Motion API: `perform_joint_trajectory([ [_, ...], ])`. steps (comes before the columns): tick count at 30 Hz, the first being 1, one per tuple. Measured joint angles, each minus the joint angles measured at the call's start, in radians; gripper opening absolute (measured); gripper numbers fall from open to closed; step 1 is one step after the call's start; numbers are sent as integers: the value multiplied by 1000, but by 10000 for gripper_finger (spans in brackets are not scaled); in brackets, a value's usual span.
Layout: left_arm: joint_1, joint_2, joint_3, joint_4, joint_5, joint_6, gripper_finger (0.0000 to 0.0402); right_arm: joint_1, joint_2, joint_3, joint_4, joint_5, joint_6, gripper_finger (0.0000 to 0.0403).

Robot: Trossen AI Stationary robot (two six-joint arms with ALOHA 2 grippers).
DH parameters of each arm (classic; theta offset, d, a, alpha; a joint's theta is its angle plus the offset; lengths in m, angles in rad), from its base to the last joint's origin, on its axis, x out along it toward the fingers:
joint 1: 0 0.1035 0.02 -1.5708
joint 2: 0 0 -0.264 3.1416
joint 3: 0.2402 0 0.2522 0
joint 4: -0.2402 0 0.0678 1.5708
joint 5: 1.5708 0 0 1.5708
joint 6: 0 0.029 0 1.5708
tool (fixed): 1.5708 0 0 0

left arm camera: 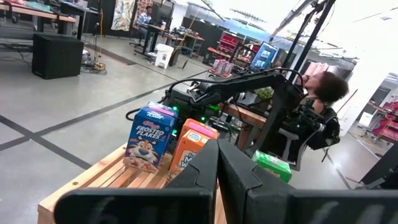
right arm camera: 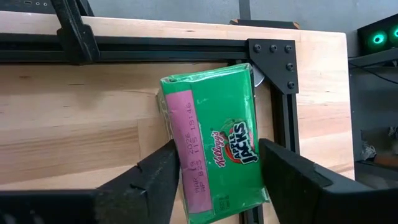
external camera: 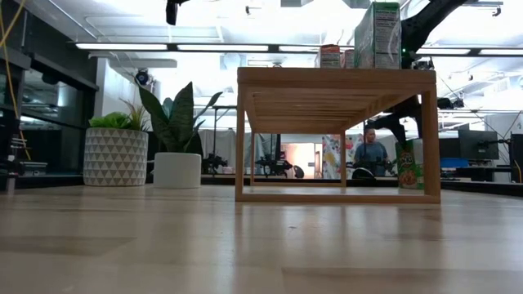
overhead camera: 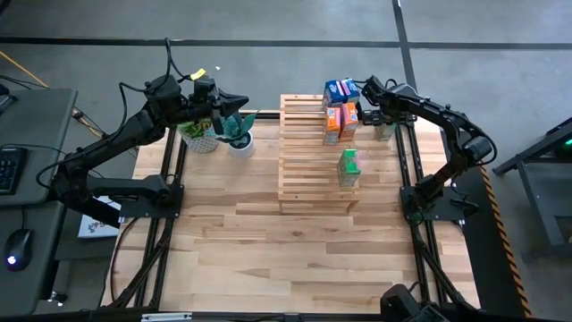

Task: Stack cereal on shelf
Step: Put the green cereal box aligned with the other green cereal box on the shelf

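Looks like most of the job's done: the shelf (overhead camera: 304, 170) already carries two blue boxes (overhead camera: 340, 90) and two orange boxes (overhead camera: 338, 122) bunched at its far right corner, plus a green box (overhead camera: 349, 167) standing alone by its right edge. What's left, I'd guess, is the Apple Jacks box (right arm camera: 214, 149), bright green with a pink date label, standing upright at the table's far right corner with the right gripper (right arm camera: 214, 180) straddling it, fingers wide on either side and not visibly squeezing yet. The left gripper (overhead camera: 239, 103) sits pinched shut over the plants (overhead camera: 219, 132) at the far left, holding nothing.
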Motion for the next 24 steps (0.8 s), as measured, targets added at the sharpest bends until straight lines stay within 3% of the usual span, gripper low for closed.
perform_joint_trajectory([
  [13,0,0,0,0,0,0,0,0,-6,24,-18,-22,0,172],
  [24,0,0,0,0,0,1,0,0,-61,224,-79,86,-22,160],
])
